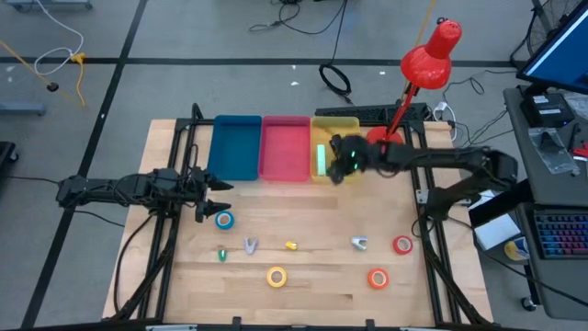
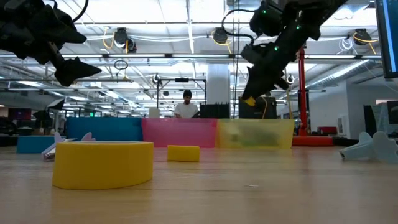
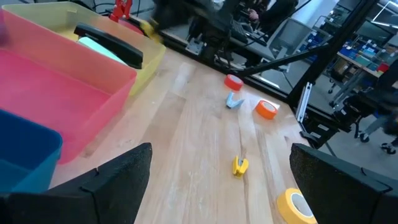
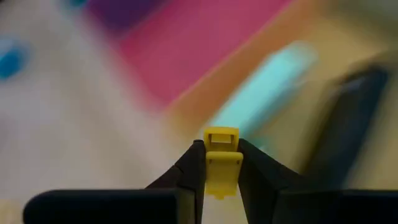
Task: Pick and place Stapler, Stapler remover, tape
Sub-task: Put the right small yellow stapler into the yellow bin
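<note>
My right gripper (image 1: 334,172) hangs over the yellow bin (image 1: 347,125) at the table's far side, shut on a small yellow staple remover (image 4: 221,142). A green stapler (image 1: 321,158) and a black stapler (image 3: 109,43) lie in that bin. On the table lie a blue tape roll (image 1: 224,220), a yellow one (image 1: 277,276), an orange one (image 1: 378,278) and a red one (image 1: 402,245). Another yellow remover (image 1: 291,245) and two silvery ones (image 1: 251,245) (image 1: 360,243) lie among them. My left gripper (image 1: 217,197) waits open at the table's left. My right gripper pinches the yellow staple remover between its two fingers (image 4: 194,167), one on each side of it. The remover's upper part (image 4: 221,138) sticks out past the fingertips. The gripper slants down from the right, and the remover hangs clear above the yellow bin (image 2: 255,134).
A blue bin (image 1: 235,147) and a pink bin (image 1: 286,149) stand left of the yellow one along the far edge. A small green piece (image 1: 221,254) lies near the blue roll. A red desk lamp (image 1: 428,57) stands at the far right corner.
</note>
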`<control>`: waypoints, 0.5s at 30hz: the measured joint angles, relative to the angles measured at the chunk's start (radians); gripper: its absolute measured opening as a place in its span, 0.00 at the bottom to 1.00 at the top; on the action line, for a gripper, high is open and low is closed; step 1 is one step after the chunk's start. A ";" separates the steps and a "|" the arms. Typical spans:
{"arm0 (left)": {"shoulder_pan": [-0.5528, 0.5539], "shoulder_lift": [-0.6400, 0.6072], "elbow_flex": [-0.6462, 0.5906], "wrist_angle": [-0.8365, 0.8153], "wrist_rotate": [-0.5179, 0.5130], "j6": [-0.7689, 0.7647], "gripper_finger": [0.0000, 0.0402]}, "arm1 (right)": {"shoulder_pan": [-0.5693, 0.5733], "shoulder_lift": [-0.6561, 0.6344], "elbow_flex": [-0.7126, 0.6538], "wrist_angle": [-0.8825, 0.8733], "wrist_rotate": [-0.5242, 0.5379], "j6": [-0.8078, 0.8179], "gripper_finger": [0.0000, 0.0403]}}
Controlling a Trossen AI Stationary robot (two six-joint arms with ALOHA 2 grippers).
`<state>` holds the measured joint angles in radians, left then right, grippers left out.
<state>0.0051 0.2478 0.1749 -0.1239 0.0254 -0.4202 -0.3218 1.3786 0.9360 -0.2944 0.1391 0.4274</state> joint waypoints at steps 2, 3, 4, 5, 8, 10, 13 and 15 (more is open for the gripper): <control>0.000 0.000 0.000 0.002 -0.001 0.000 0.94 | -0.073 -0.013 -0.001 0.006 0.077 -0.053 0.17; 0.000 0.000 0.000 0.002 -0.004 0.000 0.94 | -0.107 -0.013 -0.001 0.032 0.101 -0.077 0.17; 0.000 0.000 0.000 0.002 -0.007 0.000 0.94 | -0.141 -0.013 -0.001 0.055 0.116 -0.095 0.17; 0.000 0.000 0.000 0.005 -0.009 0.000 0.94 | -0.173 -0.011 -0.001 0.068 0.123 -0.106 0.17; 0.000 0.000 0.000 0.006 -0.010 -0.001 0.94 | -0.246 0.018 0.000 0.145 0.124 -0.125 0.16; 0.000 0.000 0.000 0.013 -0.011 -0.005 0.94 | -0.280 0.044 -0.001 0.171 0.123 -0.126 0.16; 0.000 0.000 0.000 0.019 -0.020 -0.006 0.94 | -0.313 0.100 0.000 0.210 0.123 -0.105 0.17; 0.000 0.001 0.000 0.022 -0.029 -0.007 0.94 | -0.325 0.139 -0.001 0.211 0.124 -0.097 0.18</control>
<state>0.0051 0.2485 0.1749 -0.1020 -0.0037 -0.4275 -0.6472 1.5173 0.9352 -0.0829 0.2633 0.3302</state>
